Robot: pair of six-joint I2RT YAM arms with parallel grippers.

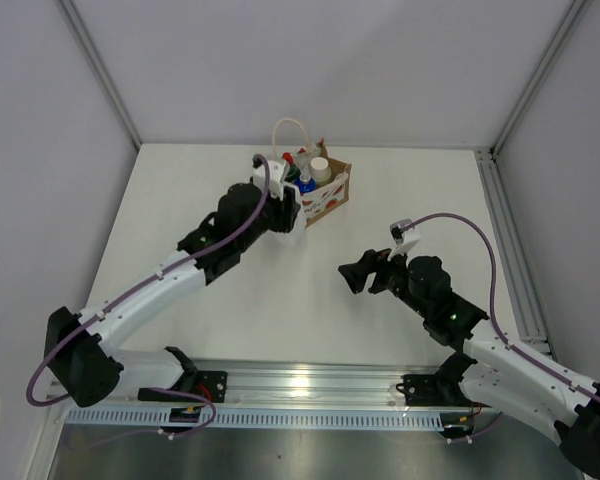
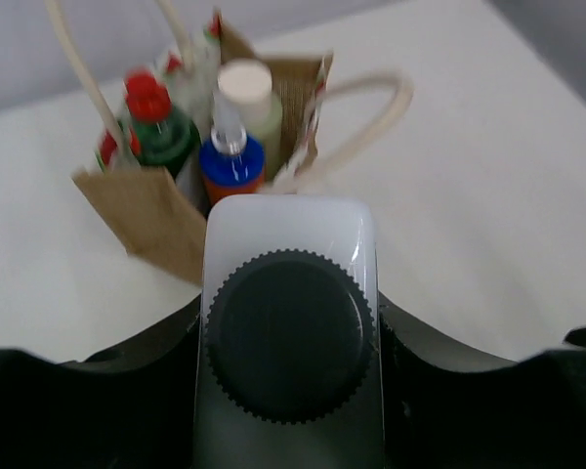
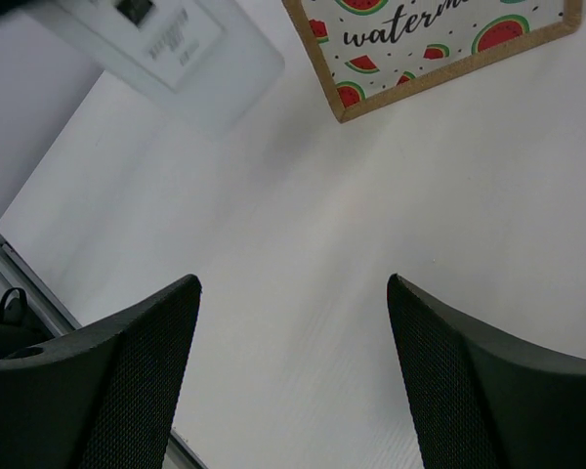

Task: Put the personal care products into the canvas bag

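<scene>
The canvas bag [image 1: 330,195] stands at the back middle of the table, its brown wall [image 2: 151,210] and watermelon side [image 3: 420,44] in view. Inside it stand the dark green bottle with red cap [image 2: 156,132], the orange bottle with blue cap [image 2: 231,166] and the beige-olive bottle with white cap [image 2: 249,93]. My left gripper [image 1: 285,205] is shut on the translucent white bottle with black cap [image 2: 289,332], held just in front of the bag's near-left corner. My right gripper [image 1: 355,275] is open and empty over bare table, right of centre.
White rope handles [image 2: 371,127] loop up and out from the bag. A metal rail [image 1: 300,385] runs along the near edge, and a rail [image 1: 515,250] lines the right side. White walls close the back and sides.
</scene>
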